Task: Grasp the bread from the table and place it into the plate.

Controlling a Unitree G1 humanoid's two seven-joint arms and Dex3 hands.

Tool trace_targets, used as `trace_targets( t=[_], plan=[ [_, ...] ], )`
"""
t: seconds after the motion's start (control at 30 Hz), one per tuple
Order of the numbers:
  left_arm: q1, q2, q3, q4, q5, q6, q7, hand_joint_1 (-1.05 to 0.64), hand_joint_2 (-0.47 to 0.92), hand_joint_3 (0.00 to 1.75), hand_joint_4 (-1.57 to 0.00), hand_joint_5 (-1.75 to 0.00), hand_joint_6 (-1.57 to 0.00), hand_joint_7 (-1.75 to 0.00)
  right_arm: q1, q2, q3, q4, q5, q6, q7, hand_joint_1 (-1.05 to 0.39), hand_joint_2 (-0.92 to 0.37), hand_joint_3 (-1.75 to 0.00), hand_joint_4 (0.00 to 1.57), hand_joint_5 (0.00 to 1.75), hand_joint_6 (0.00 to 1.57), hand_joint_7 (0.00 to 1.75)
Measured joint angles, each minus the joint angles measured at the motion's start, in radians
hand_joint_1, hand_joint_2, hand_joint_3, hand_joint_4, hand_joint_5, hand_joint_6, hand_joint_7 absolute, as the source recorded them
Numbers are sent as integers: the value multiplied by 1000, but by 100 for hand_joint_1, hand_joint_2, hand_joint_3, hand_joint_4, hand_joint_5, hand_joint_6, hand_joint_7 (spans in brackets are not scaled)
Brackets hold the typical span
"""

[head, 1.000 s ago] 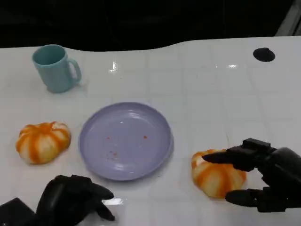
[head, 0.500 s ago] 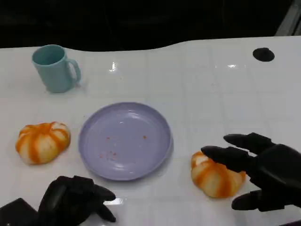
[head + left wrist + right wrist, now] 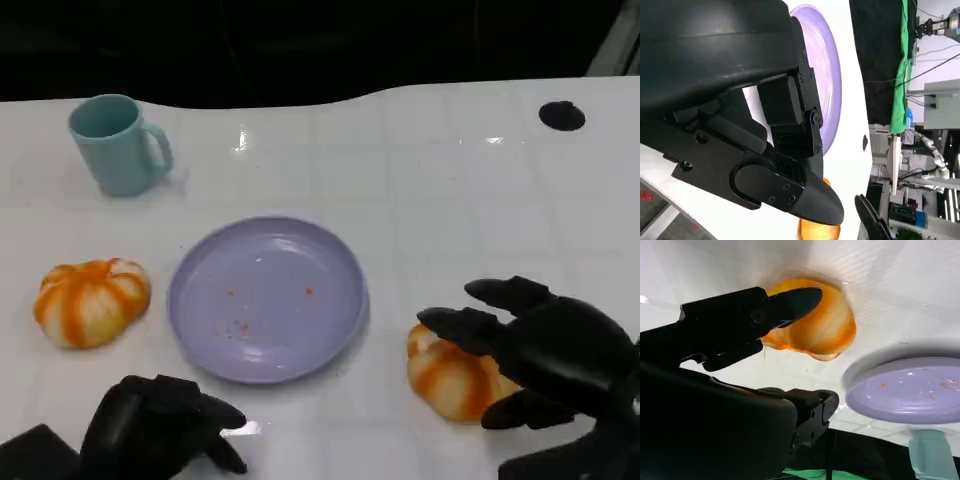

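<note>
A: The fingers [image 3: 470,325] of the right hand [image 3: 545,355] are spread apart over the nearer bread [image 3: 455,380], with one digit low at its near side. In the right wrist view a fingertip lies right against the crust, but I can't see a closed pinch, so I judge the hand open and holding nothing.

B: Where does that bread sit?

A: On the white worktop [image 3: 450,180], just beside the right edge of the purple plate [image 3: 267,298], apart from its rim. It lies directly under the right hand, poking out toward the plate.

B: Long axis?

A: It is a rounded, pumpkin-like bun, slightly wider than deep, with no strong axis, so the grasp angle matters little.

B: And the left hand [image 3: 160,425]?

A: Held curled in above the worktop near the plate's front left, gripping nothing. A second bread [image 3: 90,300] lies to the plate's left, nearer that hand. A teal mug [image 3: 118,145] stands well behind.

B: So the right hand is placed to close; the plate lies to its left.
</note>
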Motion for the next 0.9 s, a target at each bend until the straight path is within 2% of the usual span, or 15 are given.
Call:
trace_targets(
  t=[0.3,0.57,0.67,0.7,0.73,0.77,0.8,0.83,0.87,0.9],
  plan=[
    [2,-3,-1,-8,-3,1,0,-105,89,0,-149,-68,-157,-22,-57,9,65,91,-29,61,-12,-52,-89,0,6,16,22,0],
    [4,-5,-3,-14,-3,4,0,-105,89,0,-149,-68,-157,-23,-109,13,119,139,-29,96,33,-51,-89,0,11,16,25,2],
    [5,-6,-3,-18,-4,7,0,-105,89,0,-149,-68,-157,-23,-131,14,142,167,-30,96,29,-42,-90,0,32,14,42,4],
    [5,-7,-3,-21,-4,8,0,-105,89,0,-149,-68,-157,-23,-136,14,146,178,-29,95,24,-37,-91,-1,50,17,54,6],
    [6,-7,-3,-22,-4,8,0,-105,89,0,-149,-68,-157,-23,-140,15,150,188,-28,92,16,-29,-92,-6,78,26,74,11],
    [6,-7,-3,-24,-4,8,0,-105,89,0,-149,-68,-157,-23,-143,20,151,201,-21,86,2,-26,-92,-9,89,30,84,12],
    [7,-7,-3,-26,-3,8,2,-105,89,0,-149,-68,-157,-23,-148,24,150,217,-5,78,-17,-22,-92,-13,101,51,102,14],
    [7,-7,-3,-28,-3,8,2,-105,89,0,-149,-68,-157,-23,-152,29,146,233,15,67,-40,-20,-92,-17,100,92,118,15],
    [7,-8,-3,-28,-3,8,3,-105,89,0,-149,-68,-157,-23,-156,35,142,249,30,56,-65,-20,-92,-21,96,120,124,16],
    [8,-8,-3,-30,-3,8,3,-105,89,0,-149,-68,-157,-23,-161,41,140,263,44,46,-91,-20,-92,-25,89,145,122,35]
  ],
)
